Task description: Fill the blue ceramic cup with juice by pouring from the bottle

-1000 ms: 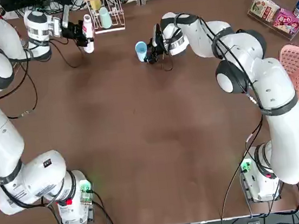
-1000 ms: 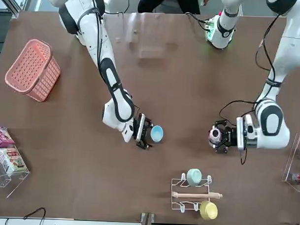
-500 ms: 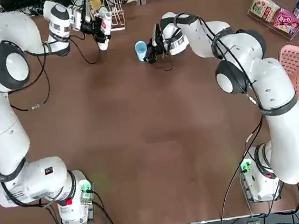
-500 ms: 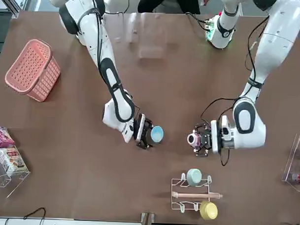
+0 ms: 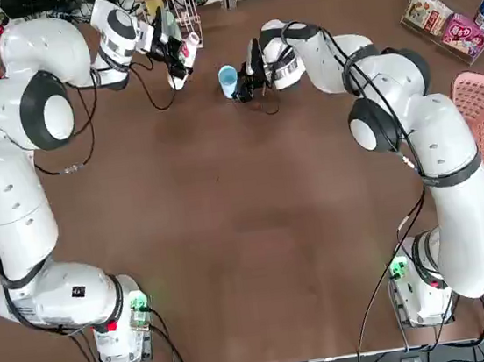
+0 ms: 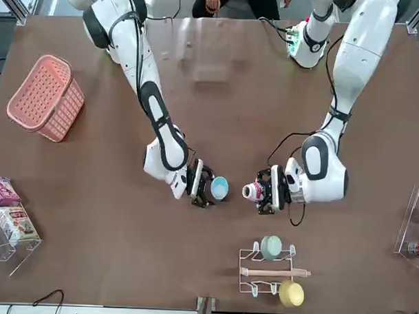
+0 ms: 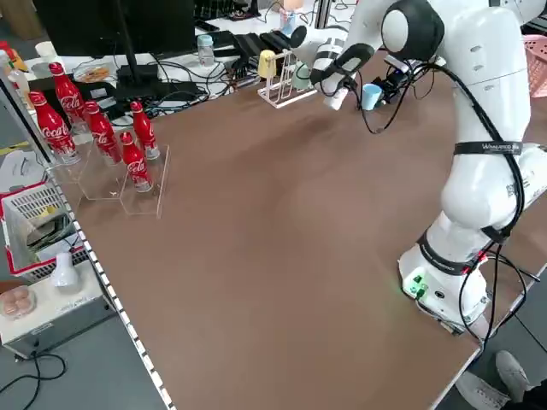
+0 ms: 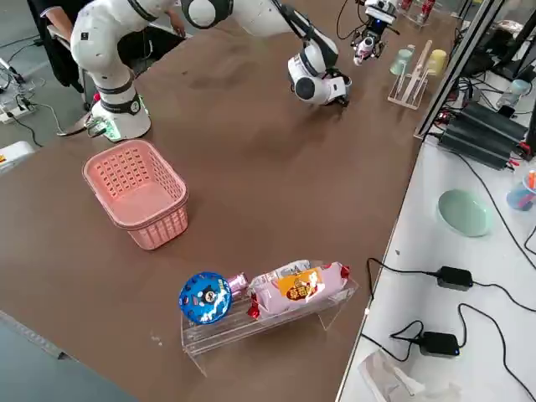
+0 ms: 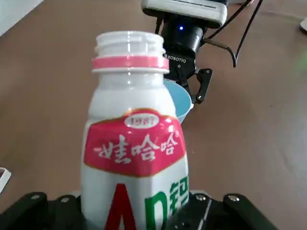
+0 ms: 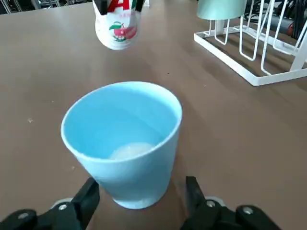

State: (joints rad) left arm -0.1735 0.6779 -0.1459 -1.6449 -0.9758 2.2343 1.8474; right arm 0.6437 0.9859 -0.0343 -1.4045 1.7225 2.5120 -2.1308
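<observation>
Left hand (image 9: 132,211) and bottle (image 9: 134,148) were locked together, the fingers clamped around its labelled body, with the uncapped mouth free. It was held up off the counter (image 5: 252,259), beside the right hand (image 10: 143,184) but apart from it. How far it leaned seemed hard to judge from above.

The right hand's fingers stood apart, low around the blue ceramic cup (image 10: 122,143), with a gap showing on at least one side. The cup stood upright between them, mouth up, its pale bottom visible.

As I judged it, the bottle would be light and slightly springy, its weight depending on the juice inside; a hard squeeze could push some out. The middle of the body was the place to hold it, leaving the neck clear to tip. The cup looked smooth, stiff and apt to slip or chip, so it wanted an even, gentle pinch low down, well below the rim.

Farther out, the mint-green cup (image 6: 271,247) and yellow cup (image 6: 291,293) hung on the white rack (image 6: 267,273).
</observation>
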